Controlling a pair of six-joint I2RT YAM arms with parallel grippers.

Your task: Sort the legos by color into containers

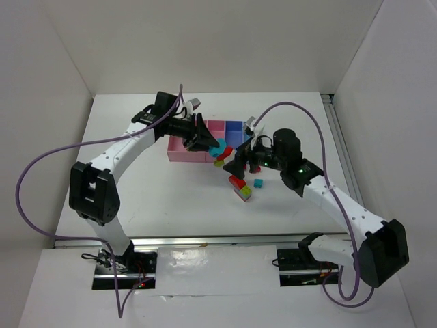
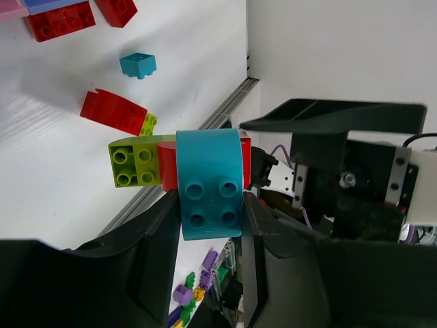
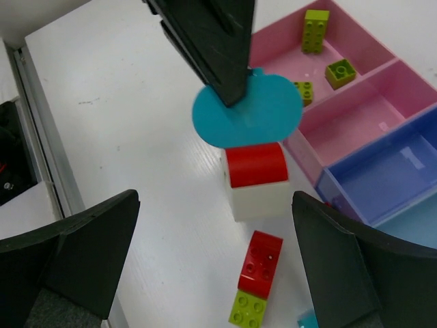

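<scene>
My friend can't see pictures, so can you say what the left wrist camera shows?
The left hand is shut on a rounded cyan brick, its four studs facing the camera. Behind it on the white table lie a lime green brick, red bricks and a small cyan brick.

I find 1 white table (image 1: pixel 136 198), flat and matte. On it, toward the far centre, stands 1 row of 4 joined containers (image 1: pixel 183 154): 2 pink on the left, 2 blue on the right. Nearer and to the right lie a red brick (image 3: pixel 260 263) and a lime brick (image 3: pixel 248 309), touching end to end. 1 cyan brick (image 1: pixel 259 183) lies just right of them, apart.
</scene>
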